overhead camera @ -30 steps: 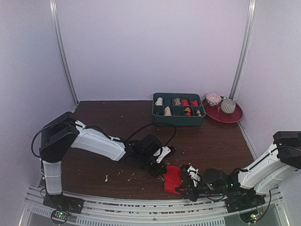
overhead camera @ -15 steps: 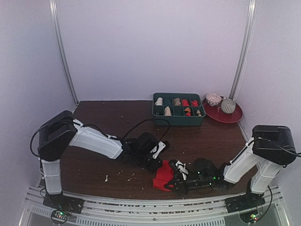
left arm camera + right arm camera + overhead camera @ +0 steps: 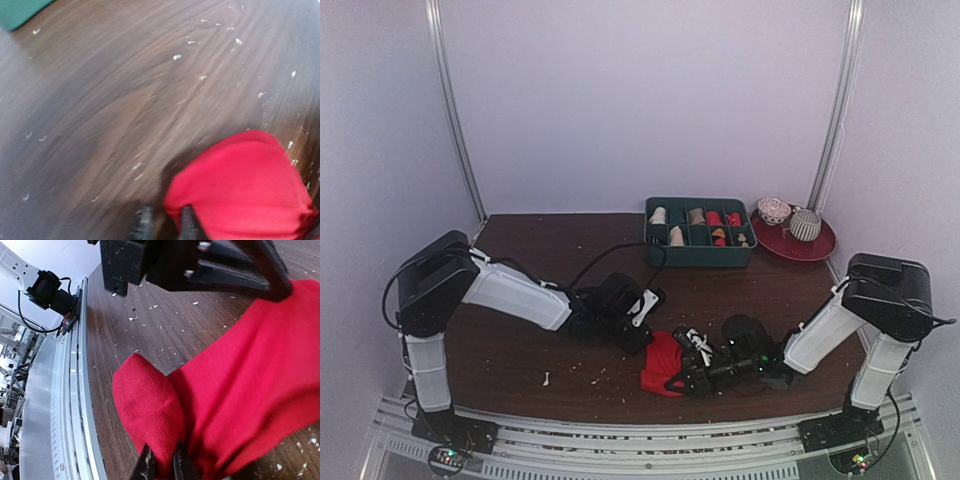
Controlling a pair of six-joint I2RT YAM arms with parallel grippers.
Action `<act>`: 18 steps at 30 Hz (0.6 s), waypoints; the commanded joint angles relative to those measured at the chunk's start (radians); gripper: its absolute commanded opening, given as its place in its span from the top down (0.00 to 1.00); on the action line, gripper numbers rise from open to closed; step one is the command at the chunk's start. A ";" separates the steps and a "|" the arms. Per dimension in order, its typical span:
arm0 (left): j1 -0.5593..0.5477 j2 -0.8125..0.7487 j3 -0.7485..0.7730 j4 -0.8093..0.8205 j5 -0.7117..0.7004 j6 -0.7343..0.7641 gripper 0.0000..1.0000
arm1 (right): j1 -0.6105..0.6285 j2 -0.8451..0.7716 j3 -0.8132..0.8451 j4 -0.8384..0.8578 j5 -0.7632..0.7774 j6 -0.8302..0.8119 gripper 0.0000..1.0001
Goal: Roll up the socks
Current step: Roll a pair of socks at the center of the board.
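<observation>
Compared with a second ago, the right arm is still standing folded up at the right edge, and its reach is extending further left. The red sock [image 3: 663, 362] is lying further left than before and a little further from the rail, near the front centre of the surface [image 3: 540, 250]. The left arm is sitting pulled back to the left, with its wrist slightly further from the rail than earlier. The right claw [image 3: 163, 466] is pinching a folded lobe of the red sock, fingers drawn together on the fabric. The left claw [image 3: 165, 226] is holding its fingers slightly apart at the sock's edge, one tip touching the red cloth; whether any fabric is lying between them I cannot tell. The surface is showing dark brown wood grain scattered with pale flecks. At the rear a green divided tray [image 3: 700, 262] is holding small rolled bundles, beige and red. Just beside it to the right, a red plate [image 3: 825, 246] is carrying two patterned bowls [image 3: 774, 210]. A black cable [image 3: 620, 266] is looping over the left arm. Pale lilac walls are enclosing the space, with metal posts [image 3: 450, 110] standing in the rear corners.
</observation>
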 commanded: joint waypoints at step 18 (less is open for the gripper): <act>-0.144 -0.404 -0.517 0.545 0.144 0.265 0.35 | -0.078 0.173 0.020 -0.379 -0.190 0.099 0.93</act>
